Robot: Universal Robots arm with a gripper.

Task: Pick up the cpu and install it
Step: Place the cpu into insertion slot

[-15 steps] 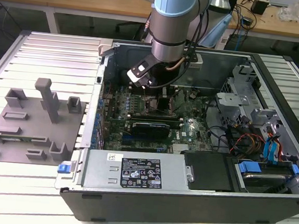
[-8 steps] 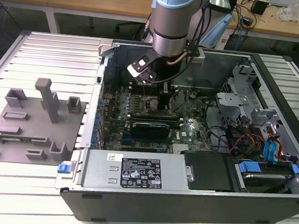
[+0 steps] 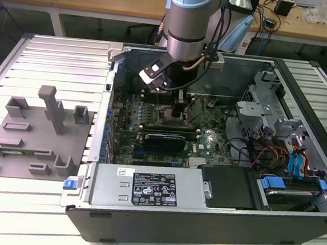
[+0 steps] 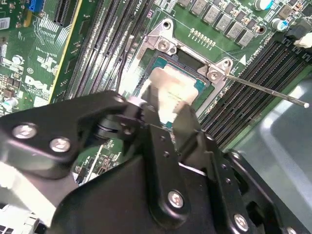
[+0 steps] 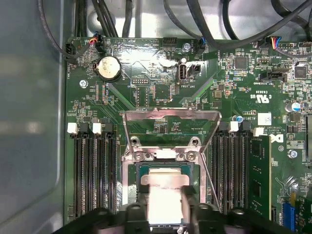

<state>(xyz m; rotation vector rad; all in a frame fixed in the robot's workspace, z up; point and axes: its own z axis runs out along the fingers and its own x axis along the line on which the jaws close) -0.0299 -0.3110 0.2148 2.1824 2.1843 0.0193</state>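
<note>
Surface: we are looking at a ribbed silvery aluminium surface (image 3: 42, 203) carrying a dark open-sided metal computer case (image 3: 200, 226), lying flat. On the exterior view's left of the case, a grey plastic fixture plate with upright blocks (image 3: 30, 139) is sitting on the same surface, well apart from the arm.

Room: pale wooden benches (image 3: 94, 2) with cables and small clutter are running along the back.

Inside the case: a green motherboard (image 3: 202, 140) is lying on the floor of the case, with a silvery labelled power-supply box (image 3: 146, 187) along the near wall and blue plastic drive tabs (image 3: 273, 182) toward the exterior view's right.

Arm: it is reaching straight down into the case, and the black gripper (image 3: 177, 113) is sitting low over the board.

Task item: the small flat square cpu with a silvery-white metal top (image 5: 165, 187) is lying in the socket area, its green edge showing beyond the metal top in both wrist views (image 4: 178, 87). The gripper (image 5: 165, 207) is closing on the cpu, one finger at each of two opposite sides (image 4: 168, 109).

Socket: the silvery metal load plate (image 5: 170, 117) is standing flipped open beyond the cpu, and the thin metal retention lever (image 4: 263, 90) is sticking out to one side. Black memory slots (image 5: 92, 170) are flanking the socket; a round silver coin battery (image 5: 109, 67) is sitting farther up the board.
</note>
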